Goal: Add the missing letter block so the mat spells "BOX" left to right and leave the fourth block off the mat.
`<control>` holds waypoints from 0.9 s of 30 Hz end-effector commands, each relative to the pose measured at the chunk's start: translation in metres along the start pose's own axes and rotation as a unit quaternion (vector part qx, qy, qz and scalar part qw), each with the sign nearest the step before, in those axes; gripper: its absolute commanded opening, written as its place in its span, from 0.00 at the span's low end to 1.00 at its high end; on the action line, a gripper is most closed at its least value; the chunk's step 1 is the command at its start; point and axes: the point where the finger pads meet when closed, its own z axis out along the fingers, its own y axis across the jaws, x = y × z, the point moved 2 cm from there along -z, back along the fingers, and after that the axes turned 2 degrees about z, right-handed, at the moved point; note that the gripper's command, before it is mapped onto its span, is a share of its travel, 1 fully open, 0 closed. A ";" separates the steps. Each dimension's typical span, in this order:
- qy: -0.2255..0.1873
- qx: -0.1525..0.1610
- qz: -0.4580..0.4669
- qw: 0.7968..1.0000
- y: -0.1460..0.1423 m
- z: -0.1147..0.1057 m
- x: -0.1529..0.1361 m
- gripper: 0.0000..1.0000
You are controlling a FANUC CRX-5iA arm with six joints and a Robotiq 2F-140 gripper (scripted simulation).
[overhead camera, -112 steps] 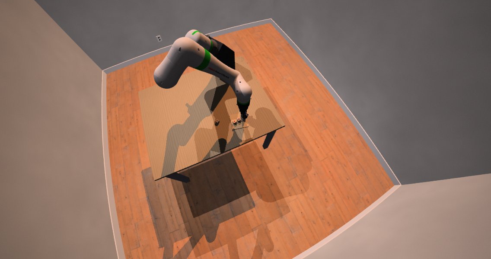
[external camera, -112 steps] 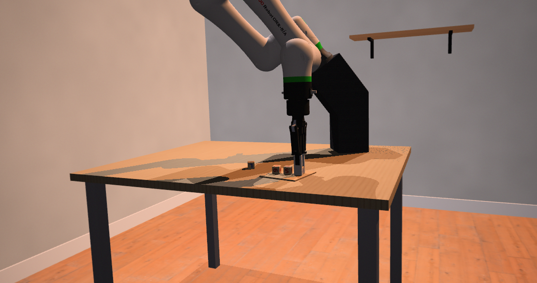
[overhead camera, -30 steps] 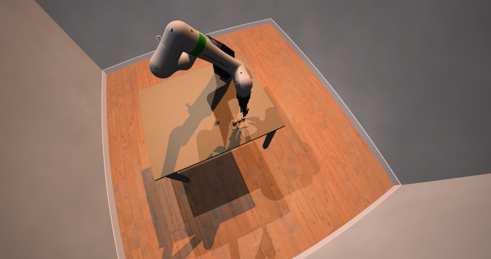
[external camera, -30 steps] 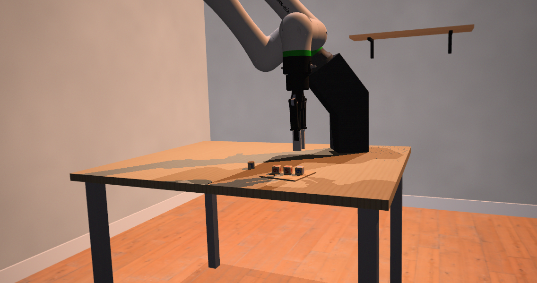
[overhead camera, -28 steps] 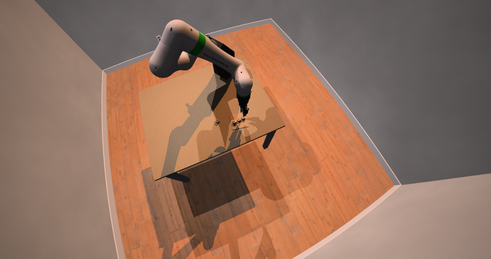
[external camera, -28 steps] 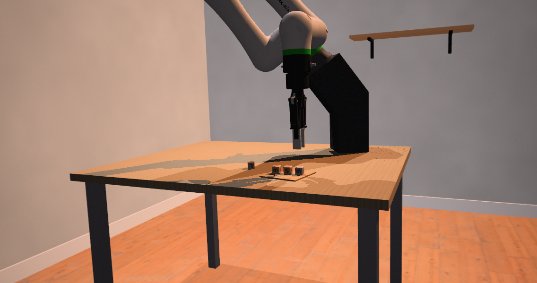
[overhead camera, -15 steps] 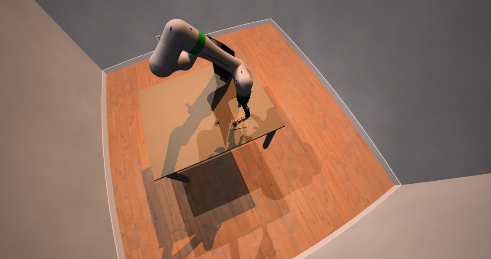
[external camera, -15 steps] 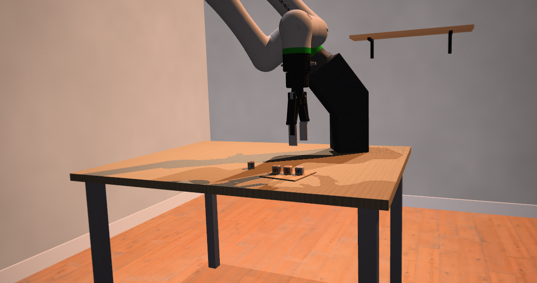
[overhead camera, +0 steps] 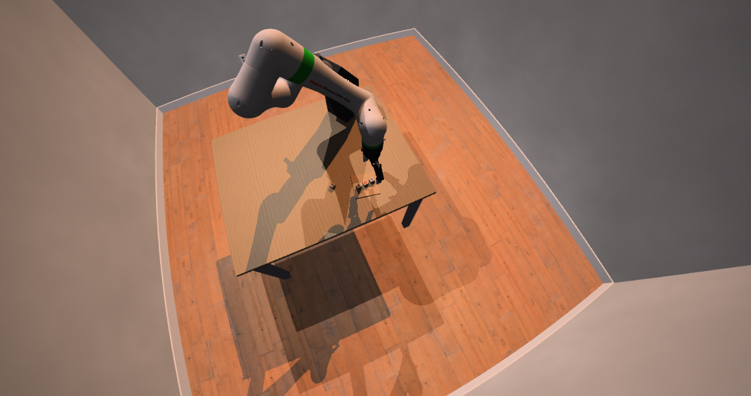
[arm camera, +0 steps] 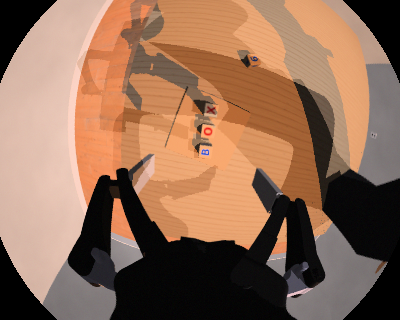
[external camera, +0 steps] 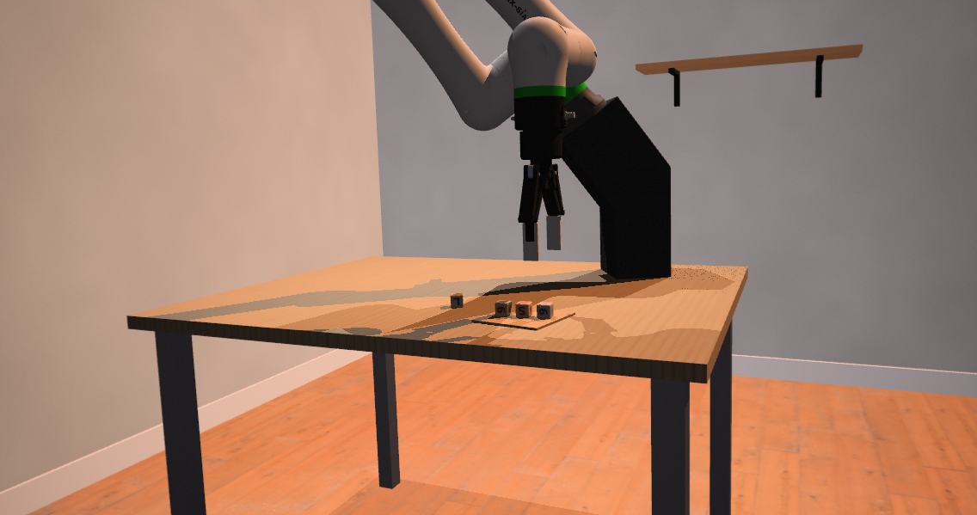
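Note:
Three small blocks stand in a close straight row on the thin mat (external camera: 525, 321). In the wrist view they read B (arm camera: 205, 152), O (arm camera: 208, 131) and X (arm camera: 211, 108), letters on top. In the exterior view the row shows as three cubes (external camera: 523, 309); it also shows in the top view (overhead camera: 365, 184). The fourth block (external camera: 457, 299) lies off the mat on the table, also in the wrist view (arm camera: 253, 59) and the top view (overhead camera: 332, 186). My gripper (external camera: 541, 236) hangs well above the table behind the row, open and empty; its fingers are spread wide in the wrist view (arm camera: 203, 176).
The black robot pedestal (external camera: 625, 190) stands at the table's back. A wall shelf (external camera: 748, 58) hangs at the far right. The table's front edge (external camera: 423, 354) lies close to the mat.

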 end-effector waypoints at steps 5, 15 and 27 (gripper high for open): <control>0.000 0.000 0.000 1.000 0.000 -0.013 0.000 1.00; 0.000 0.000 0.000 1.000 0.000 -0.046 0.000 1.00; 0.000 0.000 0.000 1.000 0.000 -0.071 0.000 1.00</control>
